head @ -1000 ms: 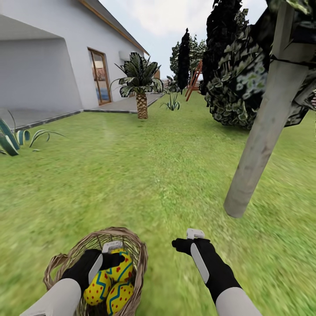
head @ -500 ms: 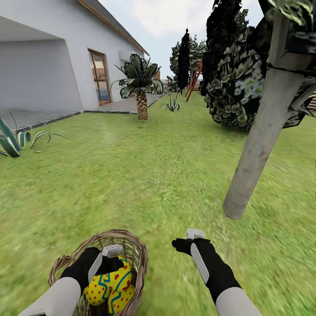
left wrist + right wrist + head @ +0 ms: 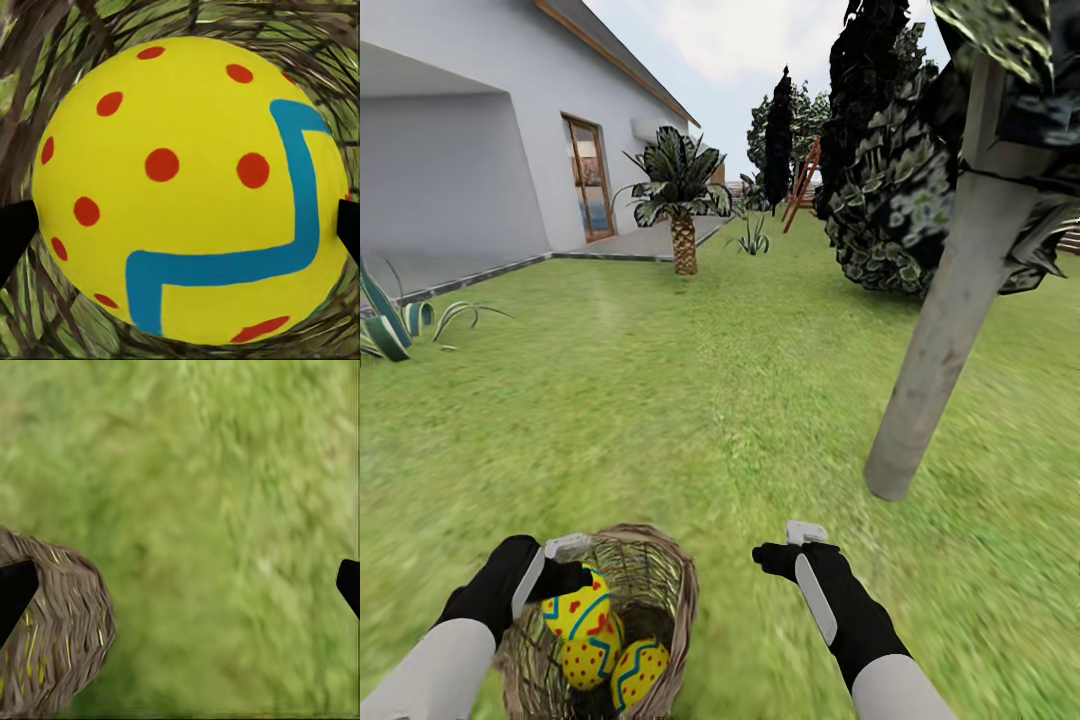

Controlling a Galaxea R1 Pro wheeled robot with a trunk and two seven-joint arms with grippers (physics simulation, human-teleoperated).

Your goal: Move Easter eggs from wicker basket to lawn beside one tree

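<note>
Since a second ago, the left pincer [image 3: 565, 560] has risen from deep in the basket [image 3: 660, 590] to its rim, clenched on one egg [image 3: 575, 608]; two eggs remain inside. Extraction has begun. The right pincer [image 3: 792, 545] hangs released over the lawn [image 3: 660, 400].

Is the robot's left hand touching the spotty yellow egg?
Touching. In the left wrist view the Easter egg sits between both dark fingertips, and in the head view the left gripper holds it above the wicker basket.

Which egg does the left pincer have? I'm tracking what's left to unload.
The topmost Easter egg, raised at the wicker basket rim between the left pincer fingers. The other two eggs lie lower inside.
</note>
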